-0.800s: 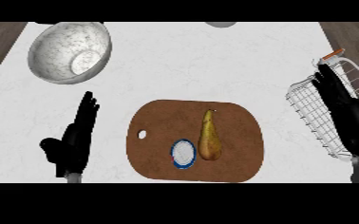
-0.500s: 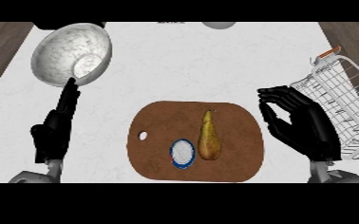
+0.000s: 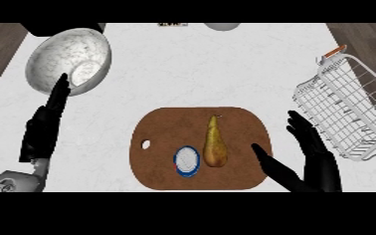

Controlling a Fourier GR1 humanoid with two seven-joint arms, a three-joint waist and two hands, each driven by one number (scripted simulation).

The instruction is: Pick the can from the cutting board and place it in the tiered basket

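Observation:
On the brown cutting board (image 3: 161, 124) the can (image 3: 186, 161) stands upright, seen from above as a white top with a blue rim, at the board's lower middle. A yellow-brown pear (image 3: 214, 143) lies right beside it. The white wire tiered basket (image 3: 339, 111) stands at the right edge of the counter. My right hand (image 3: 312, 161) is open at the board's lower right corner, fingers straight, thumb stretched toward the pear, a short way right of the can and touching nothing. At the left, my left hand (image 3: 46, 125) is open with fingers pointing up.
A large white marbled bowl (image 3: 68, 62) sits at the upper left, just above my left fingertips. A grey round object (image 3: 221, 26) shows at the counter's far edge. Dark wood floor borders the counter's left and right sides.
My right hand has come down and inward from beside the basket to the board's lower right corner. The left hand shifted slightly left and stays upright. Can and pear have not moved.

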